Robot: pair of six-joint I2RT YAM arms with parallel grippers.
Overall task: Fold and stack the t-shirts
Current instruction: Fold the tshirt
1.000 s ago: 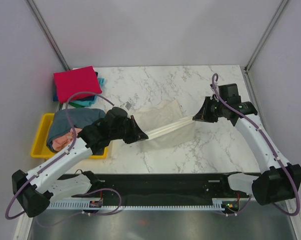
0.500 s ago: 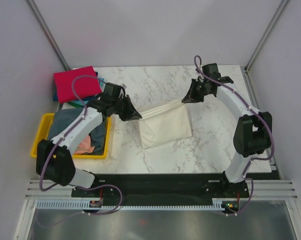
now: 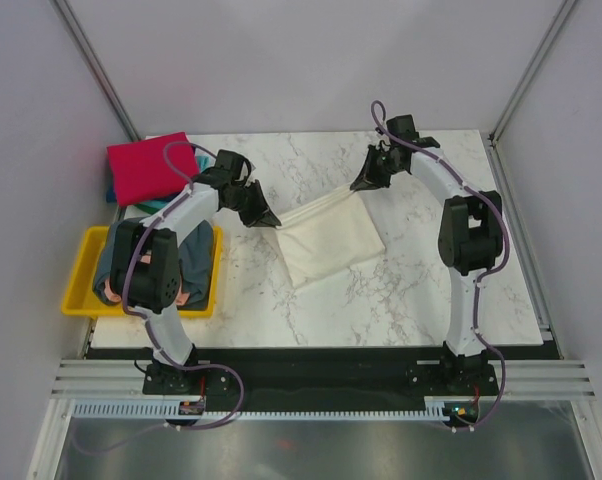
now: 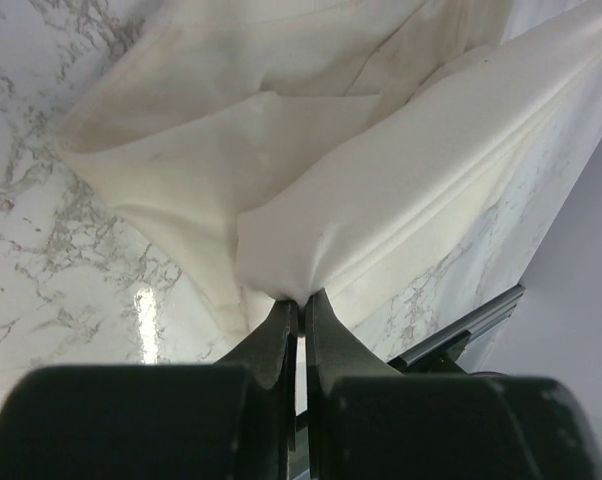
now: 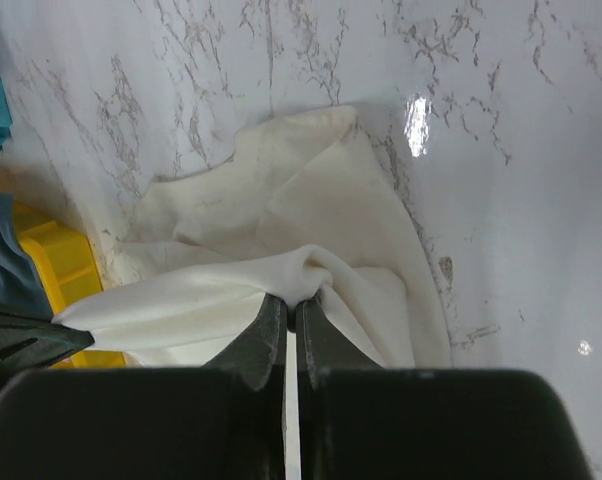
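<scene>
The cream-white t-shirt (image 3: 331, 238) lies partly on the marble table, its far edge lifted and stretched between both grippers. My left gripper (image 3: 271, 221) is shut on its left corner (image 4: 281, 262). My right gripper (image 3: 361, 184) is shut on its right corner (image 5: 306, 268). The red t-shirt (image 3: 151, 165) lies folded at the back left on top of the teal one (image 3: 176, 206). The slate grey-blue t-shirt (image 3: 196, 262) and the salmon pink one (image 3: 179, 296) lie in the tray.
A yellow tray (image 3: 83, 276) stands at the table's left edge, partly under the left arm. It also shows in the right wrist view (image 5: 66, 262). Bare marble (image 3: 421, 290) lies to the front and right of the cream shirt.
Both grippers have moved towards the back of the table with the cream shirt's edge, and the cloth has slid back with them. The left arm still reaches over the tray.
</scene>
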